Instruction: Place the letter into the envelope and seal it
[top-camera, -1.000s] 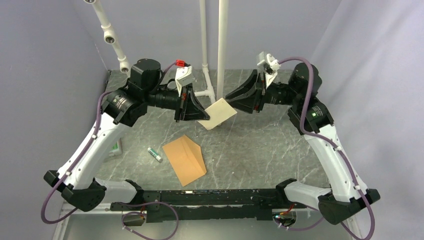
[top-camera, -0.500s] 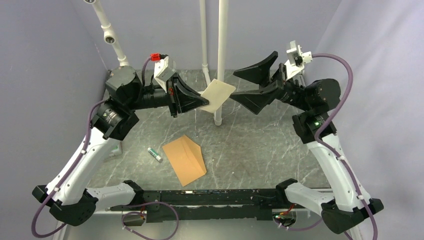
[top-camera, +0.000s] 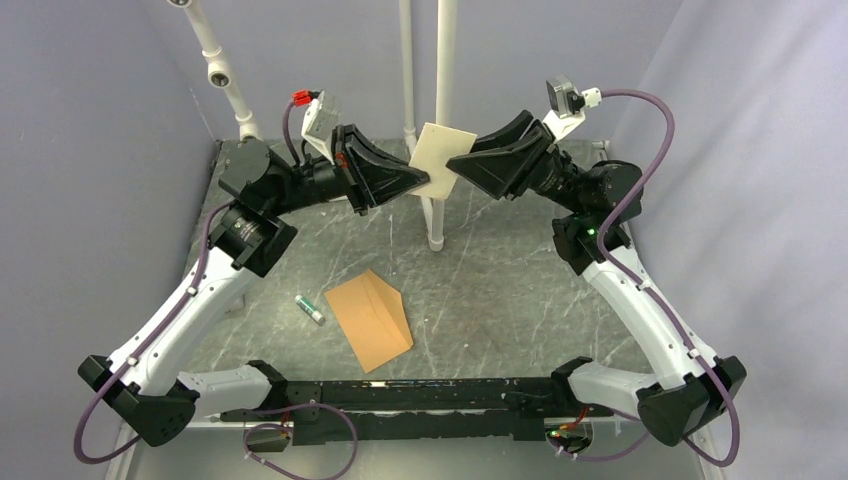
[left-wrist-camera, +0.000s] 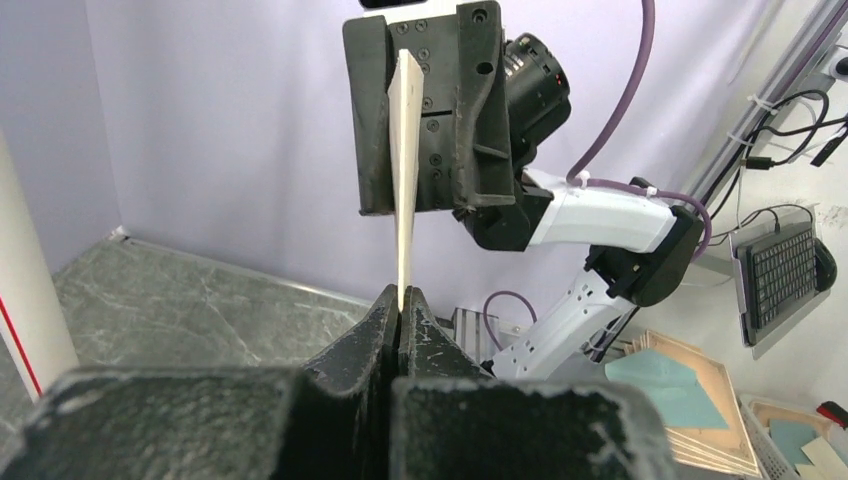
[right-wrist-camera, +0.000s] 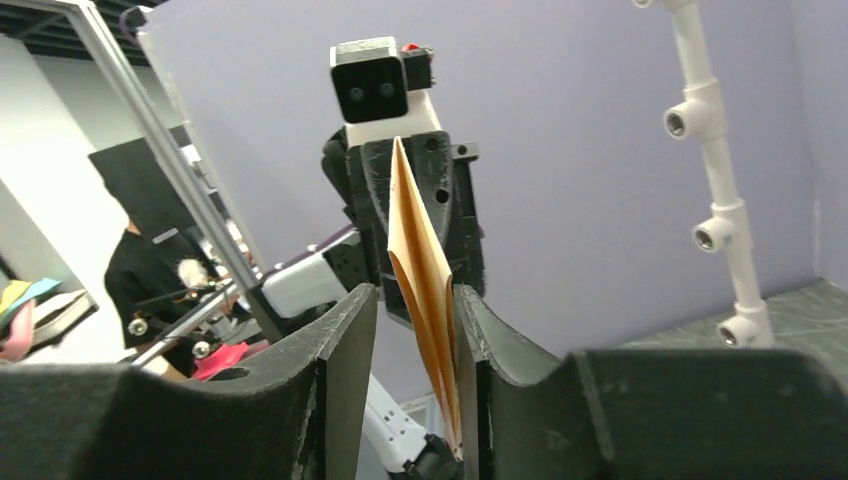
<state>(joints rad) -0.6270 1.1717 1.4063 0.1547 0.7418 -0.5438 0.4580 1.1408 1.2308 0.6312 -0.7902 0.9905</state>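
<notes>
Both arms are up, elbows high and wide, wrists turned inward so the tools meet nose to nose in the air over the far middle of the counter (top-camera: 520, 290).

Your left end effector (top-camera: 424, 184) is clamped together on one edge of the letter (top-camera: 441, 155). In the left wrist view the sheet stands edge-on from its tips.

Your right end effector (top-camera: 462, 166) straddles the opposite edge, jaws apart, with a gap showing beside the sheet on one side.

The letter is airborne, well above the counter. The envelope (top-camera: 370, 318) lies flat near the arm bases, crease showing, with a small tube (top-camera: 309, 308) just beside it on the left.
</notes>
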